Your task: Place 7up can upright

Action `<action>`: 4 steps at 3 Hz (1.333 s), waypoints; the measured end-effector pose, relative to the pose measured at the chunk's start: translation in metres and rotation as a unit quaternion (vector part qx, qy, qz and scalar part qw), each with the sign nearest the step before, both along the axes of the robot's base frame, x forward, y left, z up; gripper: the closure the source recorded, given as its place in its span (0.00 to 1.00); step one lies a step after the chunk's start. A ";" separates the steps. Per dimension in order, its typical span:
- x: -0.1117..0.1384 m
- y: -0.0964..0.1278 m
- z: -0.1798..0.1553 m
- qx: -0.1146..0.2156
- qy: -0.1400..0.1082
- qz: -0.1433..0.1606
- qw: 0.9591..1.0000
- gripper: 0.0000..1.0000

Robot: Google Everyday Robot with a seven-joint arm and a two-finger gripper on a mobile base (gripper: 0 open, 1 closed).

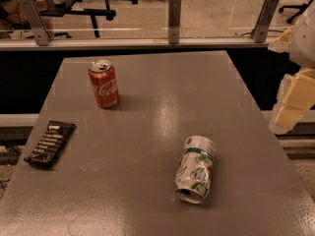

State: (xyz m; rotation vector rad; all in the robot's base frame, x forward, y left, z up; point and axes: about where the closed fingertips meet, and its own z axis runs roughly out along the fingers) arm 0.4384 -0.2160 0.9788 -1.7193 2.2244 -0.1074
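Observation:
The 7up can (195,169), silvery-white with a green band, lies on its side on the grey table (147,132), right of centre and near the front. Its open end points toward the front edge. My gripper (289,113) hangs at the right edge of the view, off the table's right side. It is above and to the right of the can, well apart from it, and holds nothing that I can see.
A red Coca-Cola can (104,84) stands upright at the back left of the table. A black snack bar packet (49,143) lies flat near the left edge. A glass railing with metal posts (174,14) runs behind the table.

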 end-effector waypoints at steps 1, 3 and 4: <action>0.000 0.001 0.000 -0.001 0.000 0.004 1.000 0.00; -0.006 0.044 -0.019 -0.010 0.018 0.144 0.989 0.00; -0.017 0.071 -0.041 -0.016 0.021 0.252 0.967 0.00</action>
